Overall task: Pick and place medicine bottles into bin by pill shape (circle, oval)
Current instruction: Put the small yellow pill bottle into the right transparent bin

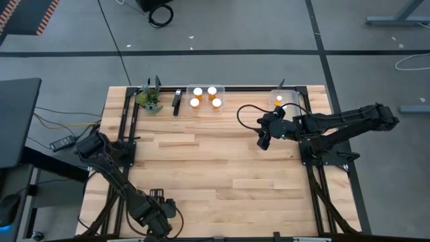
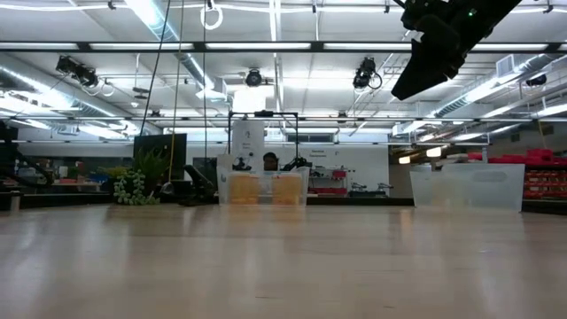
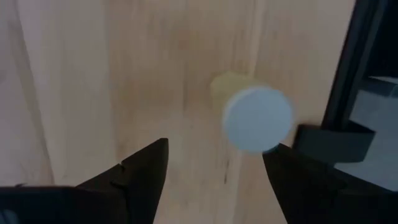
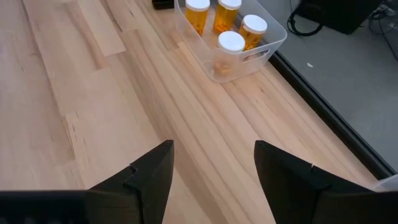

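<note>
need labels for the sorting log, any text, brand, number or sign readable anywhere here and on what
No text can be read in any view.
medicine bottles in the clear bin: any labels are too small to read.
bottle ahead of the left gripper: plain white cap, blurred, nothing to read.
white sign in the room behind the table: too small to read.
</note>
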`<state>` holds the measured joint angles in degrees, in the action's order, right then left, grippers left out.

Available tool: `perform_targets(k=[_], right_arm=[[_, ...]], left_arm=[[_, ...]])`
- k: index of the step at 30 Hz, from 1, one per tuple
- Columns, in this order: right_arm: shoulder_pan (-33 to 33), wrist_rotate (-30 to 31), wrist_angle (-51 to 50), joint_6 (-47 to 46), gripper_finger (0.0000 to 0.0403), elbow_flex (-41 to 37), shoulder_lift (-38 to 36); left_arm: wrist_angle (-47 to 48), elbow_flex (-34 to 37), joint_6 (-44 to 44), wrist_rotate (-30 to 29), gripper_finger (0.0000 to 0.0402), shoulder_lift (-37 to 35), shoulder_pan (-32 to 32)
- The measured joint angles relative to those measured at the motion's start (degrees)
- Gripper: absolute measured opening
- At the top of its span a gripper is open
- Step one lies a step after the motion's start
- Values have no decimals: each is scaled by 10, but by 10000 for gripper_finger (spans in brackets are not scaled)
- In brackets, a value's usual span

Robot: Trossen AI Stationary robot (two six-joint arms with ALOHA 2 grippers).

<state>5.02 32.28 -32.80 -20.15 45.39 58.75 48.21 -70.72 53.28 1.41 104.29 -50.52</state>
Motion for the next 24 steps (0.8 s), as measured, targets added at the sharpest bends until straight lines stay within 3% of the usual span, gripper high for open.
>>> perform_targets(k=[13,24], right_arm=[[0,5,0,-2,229,0,0],[0,5,0,-2,229,0,0]], left_arm=[[-52,0,-1,-1,225,0,6],[-52,0,0,-12,215,0,18]])
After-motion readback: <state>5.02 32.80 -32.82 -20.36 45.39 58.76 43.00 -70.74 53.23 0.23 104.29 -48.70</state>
